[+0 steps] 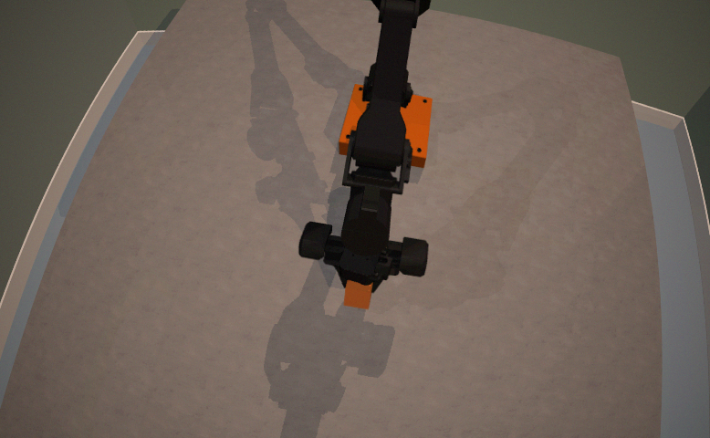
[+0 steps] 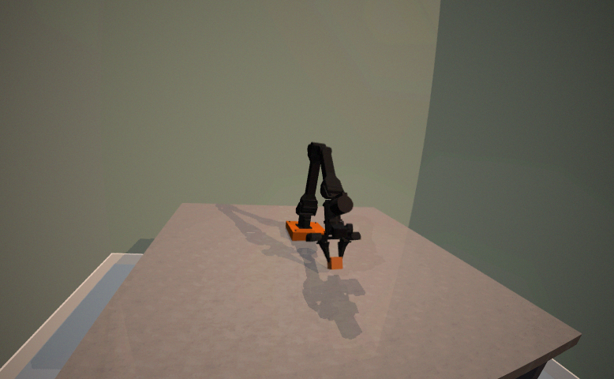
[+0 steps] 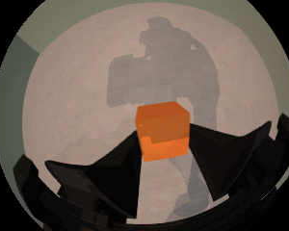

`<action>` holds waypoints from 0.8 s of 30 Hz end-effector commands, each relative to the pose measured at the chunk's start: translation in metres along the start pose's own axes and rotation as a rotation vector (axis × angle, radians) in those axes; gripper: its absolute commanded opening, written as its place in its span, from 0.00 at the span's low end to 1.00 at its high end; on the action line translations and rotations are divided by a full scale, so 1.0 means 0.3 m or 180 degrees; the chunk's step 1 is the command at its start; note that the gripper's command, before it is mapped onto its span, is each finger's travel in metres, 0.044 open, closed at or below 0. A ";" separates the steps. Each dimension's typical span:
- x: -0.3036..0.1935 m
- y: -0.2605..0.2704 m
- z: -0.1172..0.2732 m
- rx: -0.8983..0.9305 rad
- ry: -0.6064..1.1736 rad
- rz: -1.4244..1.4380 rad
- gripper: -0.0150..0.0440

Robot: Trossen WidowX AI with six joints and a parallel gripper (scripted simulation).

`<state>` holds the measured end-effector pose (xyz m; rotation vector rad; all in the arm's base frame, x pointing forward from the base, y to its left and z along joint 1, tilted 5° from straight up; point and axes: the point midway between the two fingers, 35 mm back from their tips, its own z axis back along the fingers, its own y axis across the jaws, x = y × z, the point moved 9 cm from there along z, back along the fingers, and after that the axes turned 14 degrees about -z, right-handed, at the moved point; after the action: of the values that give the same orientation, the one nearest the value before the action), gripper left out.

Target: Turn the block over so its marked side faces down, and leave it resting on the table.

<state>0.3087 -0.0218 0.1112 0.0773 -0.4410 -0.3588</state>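
Observation:
The orange block is a small cube in front of the arm. My gripper is shut on it, with one black fingertip against each of two opposite sides. The fingers point down and lean a little outward from the base. The block looks slightly above the table, but the exact gap cannot be told. Its faces look plain orange, partly shaded in the wrist view. I can make out no mark; the underside is hidden.
The arm's orange base plate stands behind the gripper. The arm's shadow falls across the table around and in front of the block. A pale-rimmed blue surface lies beyond the table's side edges.

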 end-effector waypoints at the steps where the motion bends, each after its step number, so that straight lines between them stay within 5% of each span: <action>1: -0.013 -0.003 0.010 0.0030 -0.0141 -0.0012 0.25; 24: -0.107 -0.026 -0.123 0.0240 -0.1038 0.0002 0.25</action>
<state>0.3001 -0.0186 0.0719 0.0927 -0.7500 -0.3517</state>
